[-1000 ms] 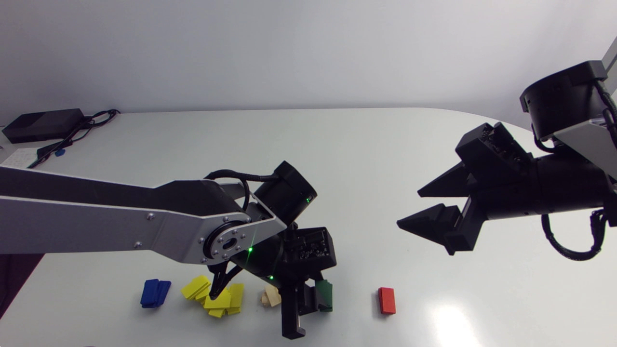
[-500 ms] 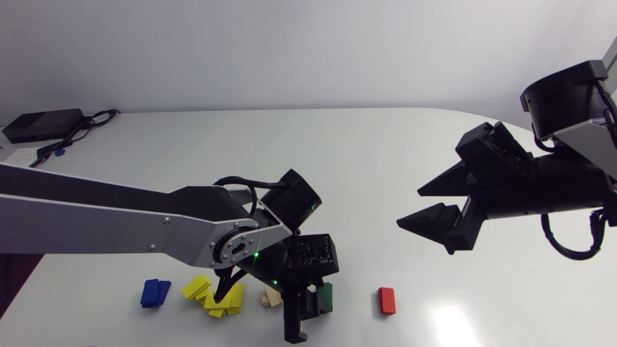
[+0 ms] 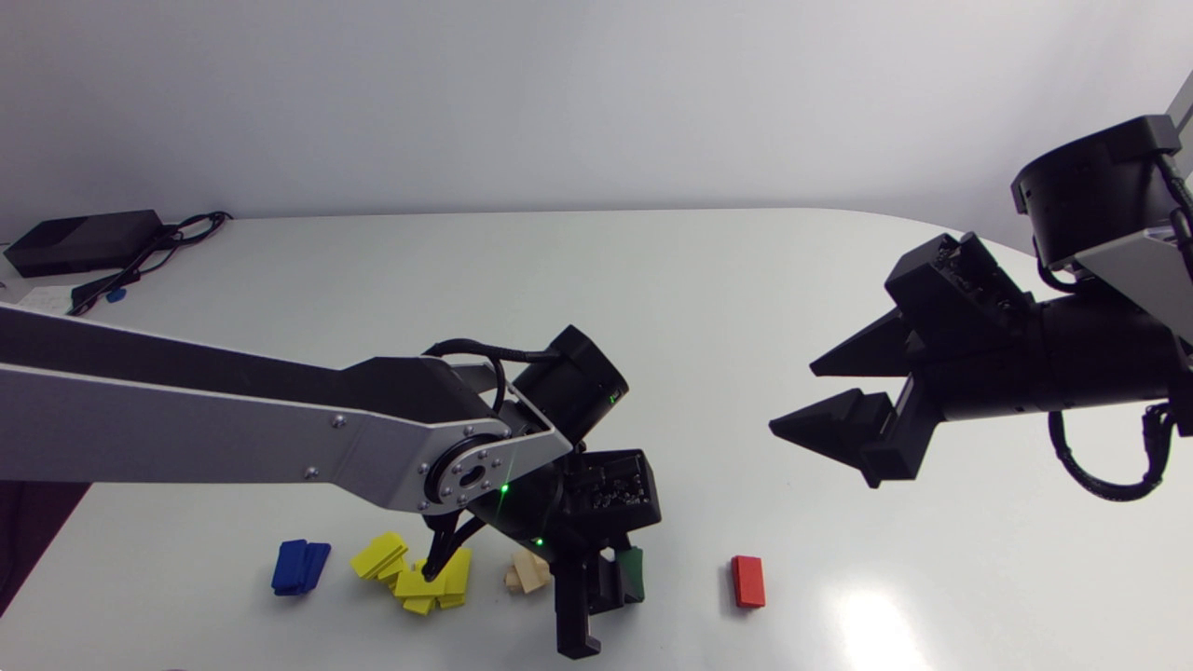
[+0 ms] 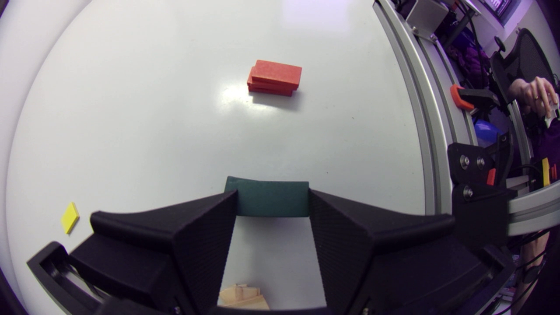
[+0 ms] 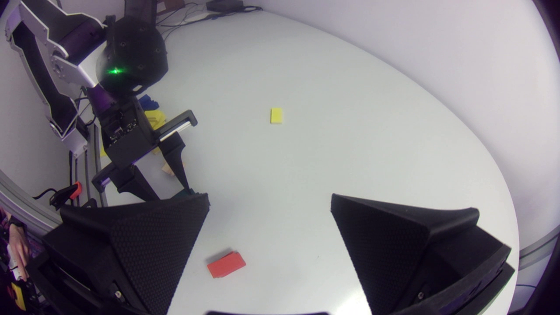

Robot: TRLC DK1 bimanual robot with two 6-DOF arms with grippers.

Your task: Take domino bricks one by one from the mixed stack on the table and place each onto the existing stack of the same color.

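My left gripper [image 4: 272,199] pinches green brick [image 4: 267,197], near red stack [image 4: 274,78] — my right gripper [image 3: 792,399] raised beyond that stack, fingers spread wide.

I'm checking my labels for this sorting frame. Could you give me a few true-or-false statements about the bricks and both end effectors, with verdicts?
1. The left end effector is shut on a green brick. True.
2. The right end effector holds a red brick. False: it is open and empty, and the red stack lies on the table.
3. The red stack lies ahead of the left end effector, apart from it. True.
4. A single yellow brick rests on the blue stack. False: it lies alone on bare table, apart from the blue stack.
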